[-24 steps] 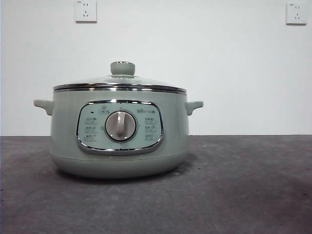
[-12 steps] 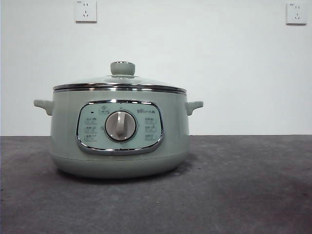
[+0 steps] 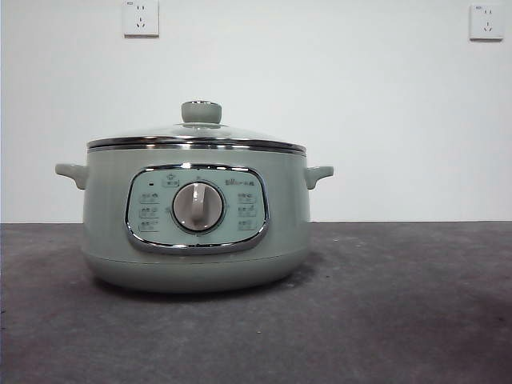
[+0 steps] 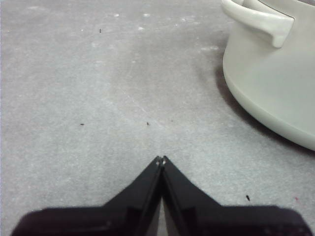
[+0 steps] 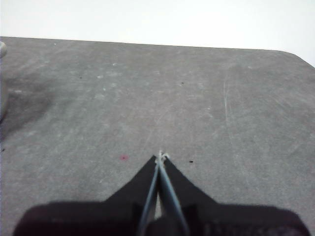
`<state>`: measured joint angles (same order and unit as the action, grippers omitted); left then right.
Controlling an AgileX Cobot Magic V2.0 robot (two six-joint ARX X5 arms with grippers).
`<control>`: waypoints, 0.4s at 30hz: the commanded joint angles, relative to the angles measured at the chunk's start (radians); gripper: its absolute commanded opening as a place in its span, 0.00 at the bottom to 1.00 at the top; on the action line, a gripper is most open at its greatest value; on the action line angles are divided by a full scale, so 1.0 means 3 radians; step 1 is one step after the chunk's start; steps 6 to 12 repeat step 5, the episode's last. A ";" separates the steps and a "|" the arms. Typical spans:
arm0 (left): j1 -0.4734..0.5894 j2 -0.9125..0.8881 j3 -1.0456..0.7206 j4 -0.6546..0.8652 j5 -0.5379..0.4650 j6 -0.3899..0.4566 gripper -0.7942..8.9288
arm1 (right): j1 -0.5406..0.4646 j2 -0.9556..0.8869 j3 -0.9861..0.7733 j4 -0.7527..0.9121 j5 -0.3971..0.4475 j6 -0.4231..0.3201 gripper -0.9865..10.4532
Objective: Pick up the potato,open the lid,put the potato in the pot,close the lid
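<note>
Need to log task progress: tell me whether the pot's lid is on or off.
On. The lid sits level on the pot, chrome rim flush all round, knob upright.

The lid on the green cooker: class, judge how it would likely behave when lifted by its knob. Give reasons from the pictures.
The lid looks like clear glass with a chrome rim, so probably rigid and breakable if dropped. Its knob is small, round and smooth, so it may slip in a pinch. It sits centred, so the lid should hang fairly level over the pot.
</note>
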<state>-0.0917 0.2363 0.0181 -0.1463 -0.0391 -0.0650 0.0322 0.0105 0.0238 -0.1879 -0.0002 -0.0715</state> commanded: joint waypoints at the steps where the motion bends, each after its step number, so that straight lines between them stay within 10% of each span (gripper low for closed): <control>1: 0.0008 -0.0001 -0.0032 0.0025 0.0005 -0.0027 0.08 | 0.0003 -0.0006 -0.0031 0.0014 0.0003 -0.0003 0.09; 12: 0.0008 -0.0001 -0.0032 0.0025 0.0005 -0.0027 0.08 | 0.0003 -0.0006 -0.0031 0.0014 0.0003 -0.0003 0.09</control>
